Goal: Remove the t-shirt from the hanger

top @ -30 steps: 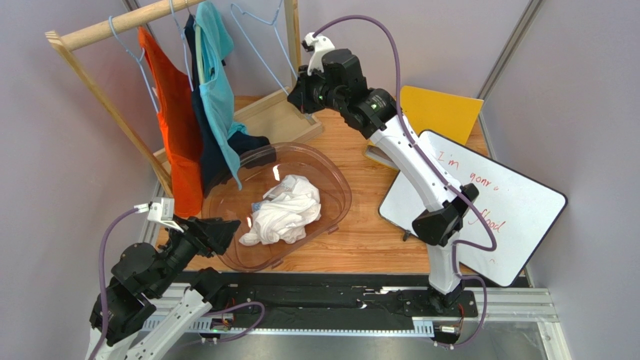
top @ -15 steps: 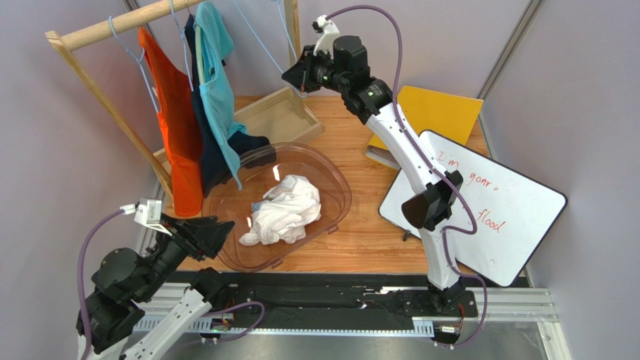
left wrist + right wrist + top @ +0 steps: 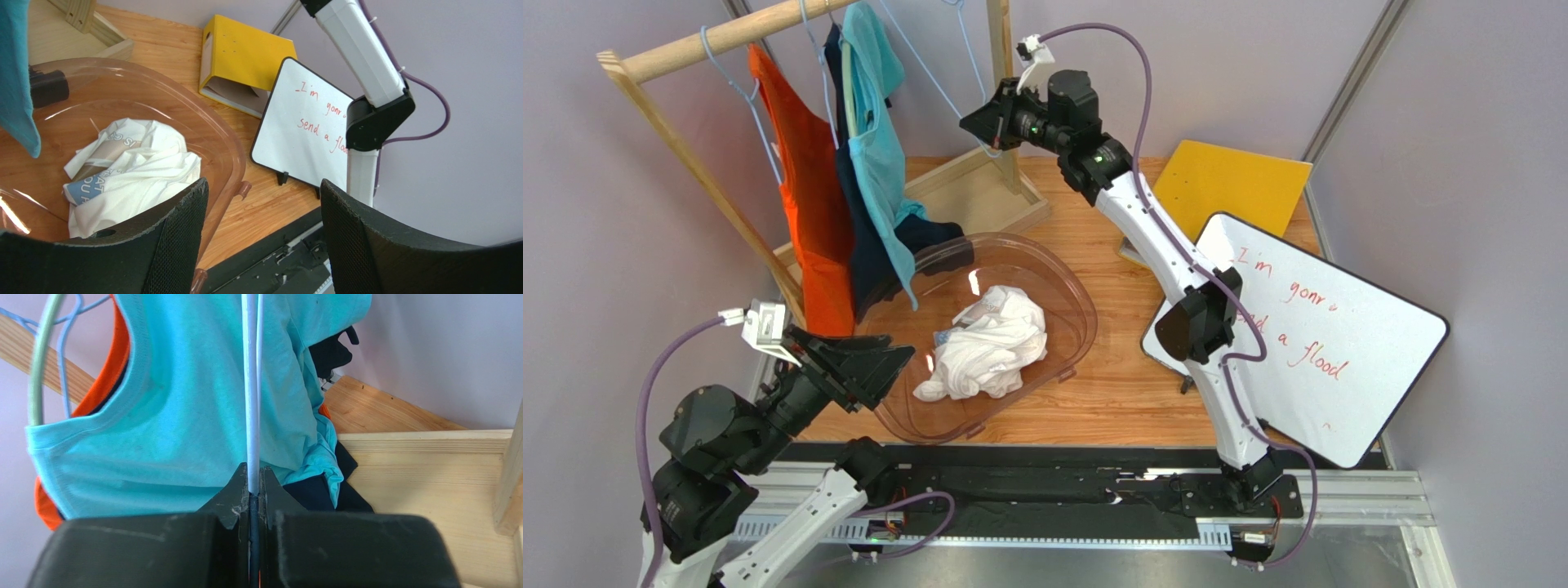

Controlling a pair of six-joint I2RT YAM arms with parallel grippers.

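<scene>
Reaching farther toward the rack than a second ago, the right gripper [image 3: 251, 478] now sits pinched shut on a thin pale-blue wire hanger [image 3: 251, 386], whose two strands run straight up from between the fingers. As far as the wrist view shows, that wire is bare. Just behind it hangs the turquoise cotton t-shirt [image 3: 184, 416], draped on its own hanger from the round wooden rail [image 3: 707, 43], with an orange garment [image 3: 805, 196] and a dark navy garment [image 3: 860, 257] packed close against it.

I judge the t-shirt to be light, limp and not fragile. It should stretch and slide rather than resist. The wire under it looks springy and free to swing on the rail. A shoulder seam or the lower hem looks the best hold, with the hanger steadied.

The left gripper [image 3: 264, 202] has drawn back and up a little and hangs with its fingers spread wide and nothing between them, over the near rim of the clear brownish plastic tub [image 3: 1075, 294].

By count:
- Three garments hang on the rail.
- One white crumpled t-shirt [image 3: 989, 343] lies in the tub.
- There is one tub.
- The number of hangers is hard to make out.
</scene>
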